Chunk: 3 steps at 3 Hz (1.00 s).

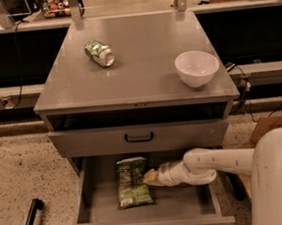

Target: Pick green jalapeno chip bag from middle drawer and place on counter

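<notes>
The white, tan-tipped gripper [150,177] sits in the grey middle drawer [178,201]. Just beside it, the green jalapeno chip bag [132,183] shows pale markings.
</notes>
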{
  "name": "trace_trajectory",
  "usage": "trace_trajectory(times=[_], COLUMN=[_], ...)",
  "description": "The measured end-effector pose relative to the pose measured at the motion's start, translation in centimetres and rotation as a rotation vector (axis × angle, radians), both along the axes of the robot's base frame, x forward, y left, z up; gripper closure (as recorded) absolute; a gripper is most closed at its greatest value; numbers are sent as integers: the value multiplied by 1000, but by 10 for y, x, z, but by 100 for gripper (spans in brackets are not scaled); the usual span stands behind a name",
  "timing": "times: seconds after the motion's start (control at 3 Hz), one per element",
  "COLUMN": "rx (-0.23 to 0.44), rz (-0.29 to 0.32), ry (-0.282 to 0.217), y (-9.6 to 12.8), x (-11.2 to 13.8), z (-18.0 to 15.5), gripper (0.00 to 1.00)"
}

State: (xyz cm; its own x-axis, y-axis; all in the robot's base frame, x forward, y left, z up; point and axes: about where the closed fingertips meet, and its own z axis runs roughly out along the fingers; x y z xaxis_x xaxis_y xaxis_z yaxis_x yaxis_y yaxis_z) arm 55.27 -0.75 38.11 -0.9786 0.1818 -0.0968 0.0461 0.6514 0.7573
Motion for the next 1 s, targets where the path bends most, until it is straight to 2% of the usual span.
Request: trace_trajectory(times=[0.33, 0.67, 1.0], rx=[-3, 11, 77], rz=[2, 7, 11], ry=[-1, -8, -36], y=[0, 0, -5], x=[-1, -1, -3], z=[0, 4, 19], gripper=[100, 100, 100])
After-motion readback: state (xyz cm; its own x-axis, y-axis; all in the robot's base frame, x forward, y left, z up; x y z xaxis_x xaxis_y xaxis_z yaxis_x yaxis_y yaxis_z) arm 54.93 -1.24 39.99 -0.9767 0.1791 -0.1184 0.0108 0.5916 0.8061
